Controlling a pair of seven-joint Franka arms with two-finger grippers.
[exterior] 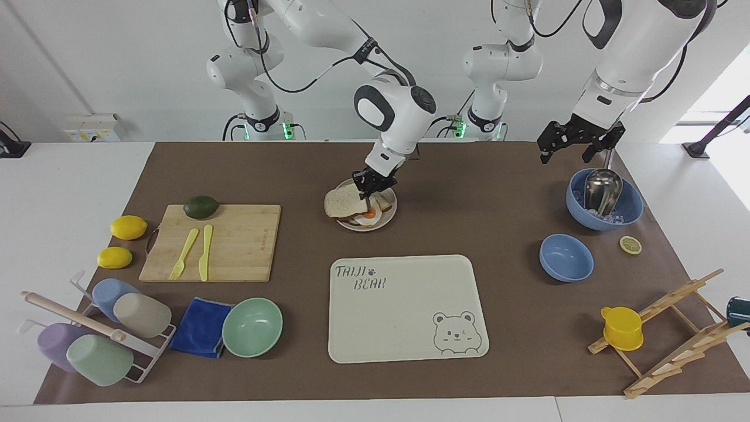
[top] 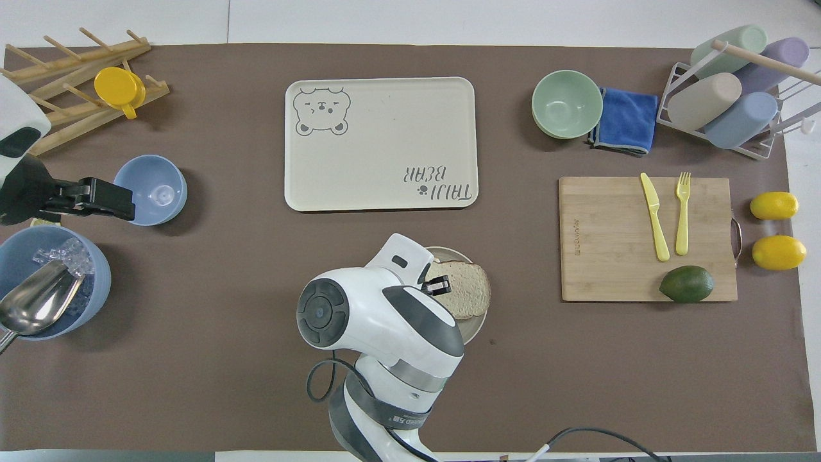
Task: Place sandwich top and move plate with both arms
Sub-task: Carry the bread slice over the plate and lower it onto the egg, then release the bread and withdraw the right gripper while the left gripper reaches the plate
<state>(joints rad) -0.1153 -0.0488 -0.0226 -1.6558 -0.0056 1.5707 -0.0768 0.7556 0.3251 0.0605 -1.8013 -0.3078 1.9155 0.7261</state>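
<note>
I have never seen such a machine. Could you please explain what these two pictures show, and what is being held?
These are two white robot arms at a table. One picture faces them from across the table; the other looks down from above their end. The right gripper is shut on the sandwich top, a bread slice, and holds it over the plate, which carries toast with a fried egg. The left gripper is open and waits above a blue bowl with a metal scoop. Also on the table are a cream tray, a cutting board with a fork, a knife and an avocado, and two lemons.
</note>
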